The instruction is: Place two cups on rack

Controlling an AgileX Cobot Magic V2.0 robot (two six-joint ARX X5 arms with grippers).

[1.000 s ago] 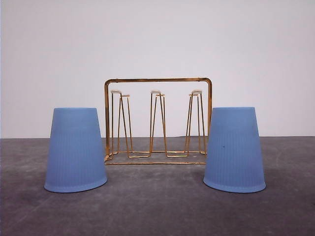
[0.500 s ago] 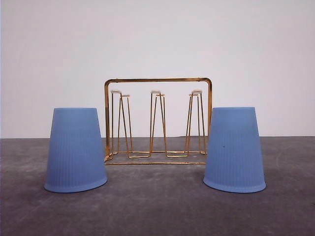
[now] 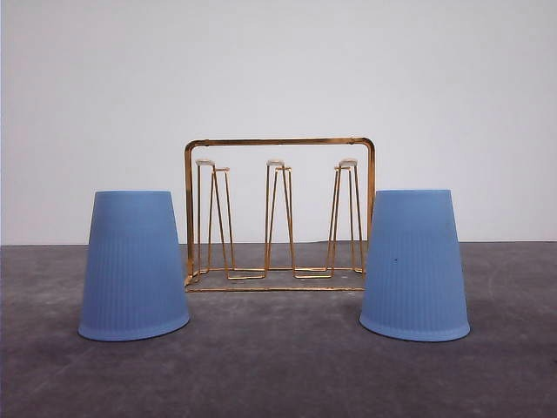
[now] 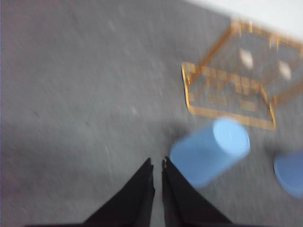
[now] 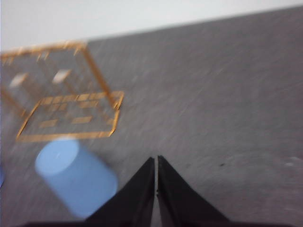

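Blue cups stood upside down on the grey table, the left cup and the right cup flanking the gold rack set further back toward the wall. Both the left gripper and right gripper hung over bare table, fingers pressed together, holding nothing.

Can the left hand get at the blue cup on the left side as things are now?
Probably yes. The left hand is shut above bare table, and the left cup stands upside down, apart from the rack, with nothing between. The hand must open first.
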